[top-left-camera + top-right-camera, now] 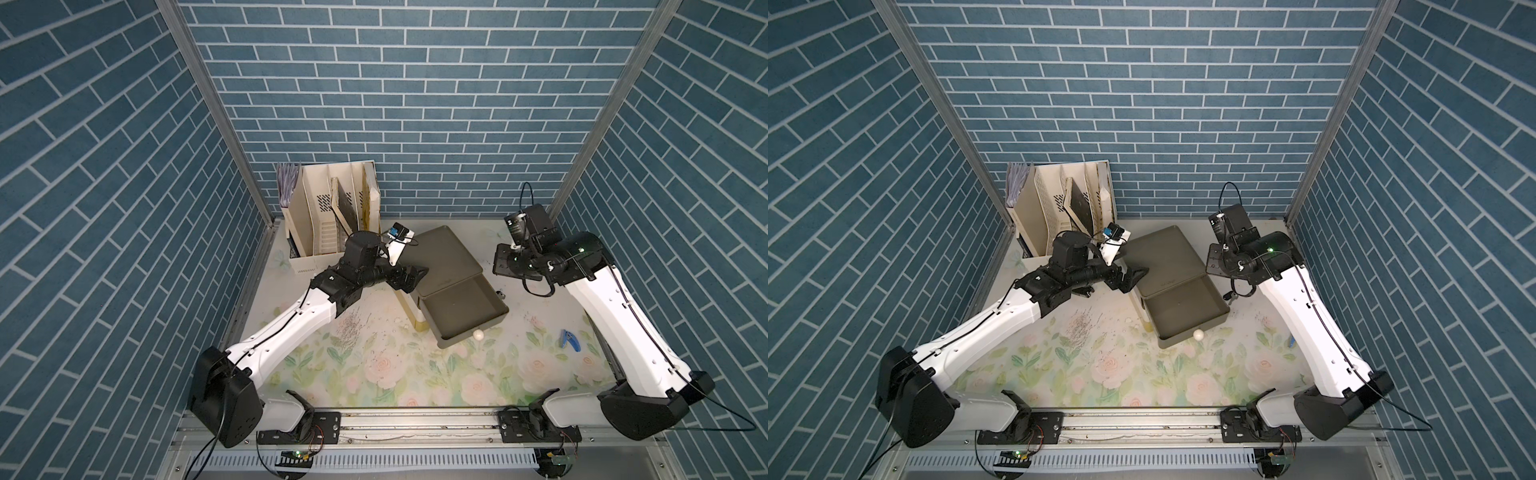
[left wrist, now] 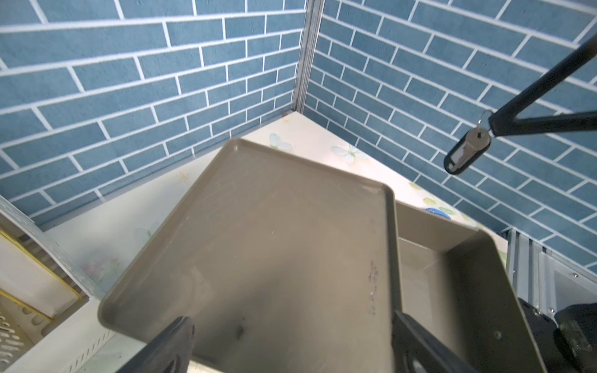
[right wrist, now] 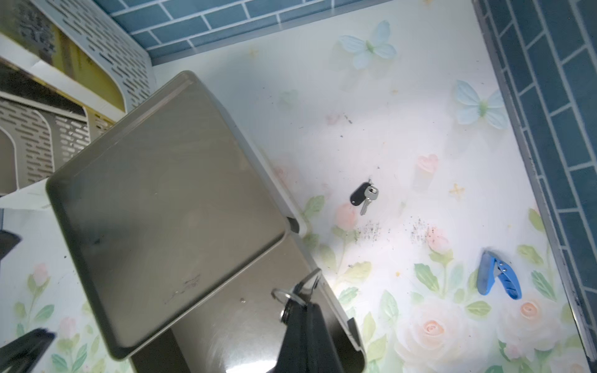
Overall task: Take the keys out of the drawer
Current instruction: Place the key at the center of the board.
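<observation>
first key, black tag: hung in the air by its ring from the right pincer, pinched tight, near the open drawer. second key, black tag: lay on the bench beside the cabinet. left pincer: spread wide over the cabinet top.

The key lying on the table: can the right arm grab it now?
Probably not yet. The table key lies in the open, nothing over it, but the right gripper is shut on a second key, so it would need to let go first.
</observation>
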`<state>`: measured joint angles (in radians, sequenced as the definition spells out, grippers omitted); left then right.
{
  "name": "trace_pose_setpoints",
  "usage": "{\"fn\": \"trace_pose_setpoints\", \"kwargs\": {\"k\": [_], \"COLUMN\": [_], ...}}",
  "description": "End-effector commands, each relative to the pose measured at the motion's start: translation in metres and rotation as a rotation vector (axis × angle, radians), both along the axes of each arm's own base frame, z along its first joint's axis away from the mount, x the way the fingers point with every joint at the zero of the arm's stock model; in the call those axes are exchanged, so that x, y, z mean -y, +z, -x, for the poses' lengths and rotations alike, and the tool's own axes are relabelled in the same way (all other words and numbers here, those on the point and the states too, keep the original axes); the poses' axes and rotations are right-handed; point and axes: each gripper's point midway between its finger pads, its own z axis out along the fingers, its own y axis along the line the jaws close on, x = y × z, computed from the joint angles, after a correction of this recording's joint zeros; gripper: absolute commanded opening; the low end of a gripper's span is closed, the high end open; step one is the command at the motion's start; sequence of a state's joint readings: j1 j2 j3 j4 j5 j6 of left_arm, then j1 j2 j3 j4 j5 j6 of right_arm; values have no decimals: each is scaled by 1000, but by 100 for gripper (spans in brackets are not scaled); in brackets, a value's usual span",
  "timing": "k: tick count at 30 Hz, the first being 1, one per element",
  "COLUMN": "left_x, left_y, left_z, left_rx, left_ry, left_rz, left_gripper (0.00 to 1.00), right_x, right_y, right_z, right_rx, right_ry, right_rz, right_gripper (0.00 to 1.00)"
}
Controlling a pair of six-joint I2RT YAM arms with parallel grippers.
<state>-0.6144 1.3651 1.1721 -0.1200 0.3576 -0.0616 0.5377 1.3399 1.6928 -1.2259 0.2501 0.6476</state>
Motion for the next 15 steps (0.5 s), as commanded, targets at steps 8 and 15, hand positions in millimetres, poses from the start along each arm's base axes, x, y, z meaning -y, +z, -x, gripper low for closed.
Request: {"fn": "trace_pose_setpoints", "kwargs": {"k": [8, 15], "left_x": [11, 21], "left_y": [22, 5], "left_z": [-4, 5], "left_rx": [-139, -175], "left_ry": [36, 27], "left_rz": [60, 61], "left_gripper": [100, 100], "right_x": [60, 88], "right_y": [-53, -106], "right_z": [-14, -23], "right_rx": [48, 26], "right_ry": [-122, -118], "right_rz": [10, -50], "right_gripper": [0, 0]}}
